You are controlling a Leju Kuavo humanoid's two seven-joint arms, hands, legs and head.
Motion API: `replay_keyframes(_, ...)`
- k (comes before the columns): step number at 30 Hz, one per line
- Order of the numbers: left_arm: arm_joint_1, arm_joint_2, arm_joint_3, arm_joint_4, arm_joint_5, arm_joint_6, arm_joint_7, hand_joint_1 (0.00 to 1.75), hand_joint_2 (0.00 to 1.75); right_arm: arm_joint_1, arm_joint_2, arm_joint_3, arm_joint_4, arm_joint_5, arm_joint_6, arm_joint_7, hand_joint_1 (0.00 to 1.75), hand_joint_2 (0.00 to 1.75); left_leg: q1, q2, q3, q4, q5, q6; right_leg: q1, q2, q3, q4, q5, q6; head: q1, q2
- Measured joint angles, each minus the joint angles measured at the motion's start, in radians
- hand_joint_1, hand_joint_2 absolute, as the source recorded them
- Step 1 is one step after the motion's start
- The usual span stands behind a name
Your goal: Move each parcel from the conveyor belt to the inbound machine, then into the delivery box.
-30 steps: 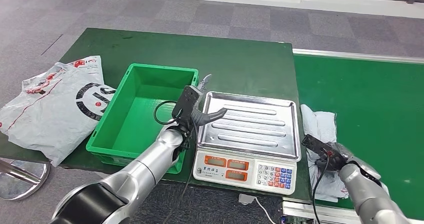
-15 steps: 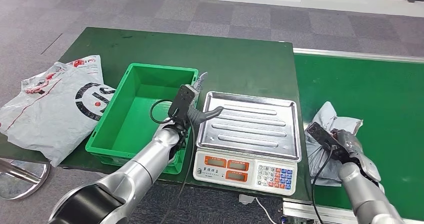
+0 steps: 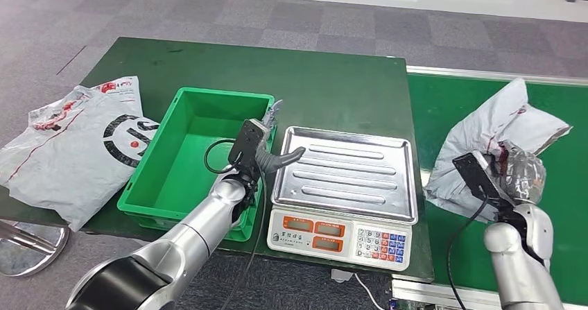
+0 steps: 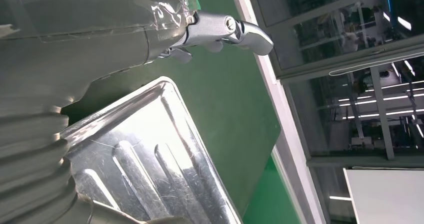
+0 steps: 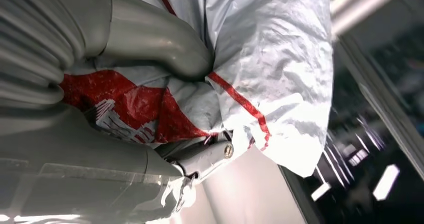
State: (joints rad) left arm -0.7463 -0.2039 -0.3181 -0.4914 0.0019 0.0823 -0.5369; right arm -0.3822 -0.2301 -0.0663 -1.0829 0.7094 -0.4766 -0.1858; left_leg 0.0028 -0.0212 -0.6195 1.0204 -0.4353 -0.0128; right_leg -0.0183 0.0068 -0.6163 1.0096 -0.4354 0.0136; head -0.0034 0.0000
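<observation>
**Inspector:** Where is the parcel?

**Assistant:** The grey poly-bag parcel point(image 3: 496, 140) is gripped in the right hand point(image 3: 516, 175), thumb and fingers point(image 5: 155, 43) pinching bunched film, clear of the conveyor belt point(image 3: 485, 98). Held so, I judge, to swing over the scale's steel tray point(image 3: 347, 171).

**Inspector:** The left hand?

**Assistant:** The left hand point(image 3: 267, 154) hovers empty, fingers spread, between the green crate point(image 3: 149, 185) and the tray, likely waiting.

**Inspector:** Anything obscured?

**Assistant:** The parcel's label; film hides the right fingertips.

right hand point(image 3: 516, 175) raised, fingers point(image 5: 165, 48) clenched; left hand point(image 3: 274, 159) spread.
</observation>
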Motion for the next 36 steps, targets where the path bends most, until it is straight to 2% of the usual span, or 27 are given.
replay_keyframes(7,0.002,-0.011,0.0,-0.005,-0.001,0.002,0.014,0.0,1.75,0.017,-0.001,0.044,-0.154,-0.055,0.116,0.037,1.75,1.75,0.0,0.0,0.0,0.0,0.0,0.0,0.0,0.0,0.0,0.0,0.0,0.0,0.0,0.0)
replay_keyframes(13,0.002,-0.015,0.0,-0.009,0.0,0.007,0.023,0.0,1.75,-0.001,-0.001,0.087,-0.174,-0.072,0.15,0.043,1.75,1.75,0.0,0.0,-0.001,0.0,0.0,0.0,0.0,0.0,0.0,0.0,0.0,0.0,0.0,0.0)
replay_keyframes(17,0.0,-0.024,0.0,-0.009,0.008,0.019,0.034,0.0,1.75,-0.068,0.012,0.161,-0.146,-0.113,0.208,0.047,1.75,1.75,0.0,0.003,-0.001,0.0,0.0,0.0,0.0,0.002,-0.001,0.0,0.001,0.0,0.0,0.0)
replay_keyframes(20,-0.002,-0.034,0.0,-0.009,0.016,0.019,0.039,0.0,1.75,-0.119,0.047,0.228,-0.102,-0.143,0.236,0.055,1.75,1.75,0.001,0.003,-0.001,0.0,0.001,0.0,0.001,0.002,-0.001,0.0,0.001,-0.001,0.0,0.0)
replay_keyframes(27,-0.008,-0.053,0.0,-0.009,0.023,0.023,0.041,0.0,1.75,-0.208,0.172,0.408,0.055,-0.137,0.229,0.09,1.75,1.75,0.001,0.002,0.0,-0.001,0.002,-0.002,0.001,0.002,-0.002,0.001,0.001,-0.001,0.0,0.0)
replay_keyframes(36,-0.025,-0.076,0.0,-0.007,0.022,0.023,0.06,0.0,1.75,-0.246,0.285,0.495,0.216,-0.167,0.298,0.095,1.75,1.75,0.001,0.001,-0.001,-0.001,0.002,-0.002,0.001,0.002,-0.002,0.001,0.001,-0.001,0.0,0.0)
